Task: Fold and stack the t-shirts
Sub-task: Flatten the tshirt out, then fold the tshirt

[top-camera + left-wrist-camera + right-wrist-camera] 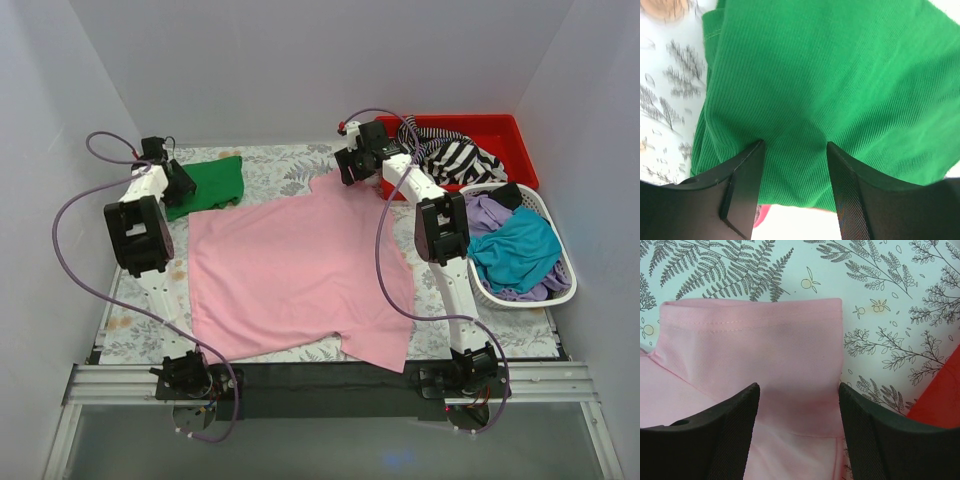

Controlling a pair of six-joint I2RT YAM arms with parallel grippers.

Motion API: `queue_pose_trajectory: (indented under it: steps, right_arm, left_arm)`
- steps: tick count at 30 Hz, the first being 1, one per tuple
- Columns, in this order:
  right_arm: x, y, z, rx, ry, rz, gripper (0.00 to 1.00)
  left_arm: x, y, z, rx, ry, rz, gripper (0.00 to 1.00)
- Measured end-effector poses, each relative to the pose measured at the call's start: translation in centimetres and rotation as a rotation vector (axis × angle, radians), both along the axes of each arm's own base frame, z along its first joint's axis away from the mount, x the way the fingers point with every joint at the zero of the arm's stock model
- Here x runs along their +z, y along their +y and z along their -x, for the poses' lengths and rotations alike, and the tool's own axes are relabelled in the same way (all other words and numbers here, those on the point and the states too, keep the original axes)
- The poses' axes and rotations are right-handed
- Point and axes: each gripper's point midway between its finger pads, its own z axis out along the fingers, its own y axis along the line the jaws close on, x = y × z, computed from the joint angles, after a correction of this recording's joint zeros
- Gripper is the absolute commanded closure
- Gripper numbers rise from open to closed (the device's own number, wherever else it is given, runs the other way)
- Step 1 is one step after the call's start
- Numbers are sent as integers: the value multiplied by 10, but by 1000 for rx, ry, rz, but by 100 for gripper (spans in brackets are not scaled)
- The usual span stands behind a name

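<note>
- My left jaws stand spread. The green shirt (830, 75) lies under and between their tips, which touch the cloth without pinching any fold.
- The green shirt sits at the far-left corner of the table (270, 160), just beside the pink shirt (300, 270).
- My right jaws are spread too. The pink shirt's sleeve (755, 345) lies flat below them, its hem toward the far edge. I cannot tell whether my tips touch it.
- The pink shirt is spread flat across the middle of the table, and one lower corner reaches the near edge.
- My left arm (140, 230) runs along the left edge, with its wrist tipped down at the far-left corner.
- My right arm (440, 225) reaches from the near-right corner toward the far edge, with its wrist over the sleeve.
</note>
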Motion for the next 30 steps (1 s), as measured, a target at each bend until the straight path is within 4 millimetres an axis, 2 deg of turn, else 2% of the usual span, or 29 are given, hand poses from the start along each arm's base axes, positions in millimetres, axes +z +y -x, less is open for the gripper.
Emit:
queue_pose_trajectory:
  steps: [2, 10, 12, 17, 22, 25, 30]
  right_arm:
    - [-1, 1, 1, 4, 5, -6, 29]
    - [-5, 3, 6, 11, 26, -19, 29]
    - [-9, 2, 8, 9, 40, -15, 29]
    - [-10, 1, 9, 2, 45, -12, 28]
    - [-9, 1, 8, -6, 37, -1, 27]
    - [-7, 1, 6, -11, 28, 3, 27]
    - [0, -1, 0, -32, 1, 11, 27]
  left_arm:
    - [0, 3, -6, -6, 8, -12, 49]
    - [1, 34, -50, -6, -29, -84, 48]
    - [1, 40, -54, -5, -42, -76, 49]
    - [4, 40, -47, -15, -74, -50, 48]
    - [13, 32, -42, -39, -92, -18, 48]
    - [29, 27, -40, -53, -121, -4, 48]
    - [66, 15, -21, -65, -176, 10, 48]
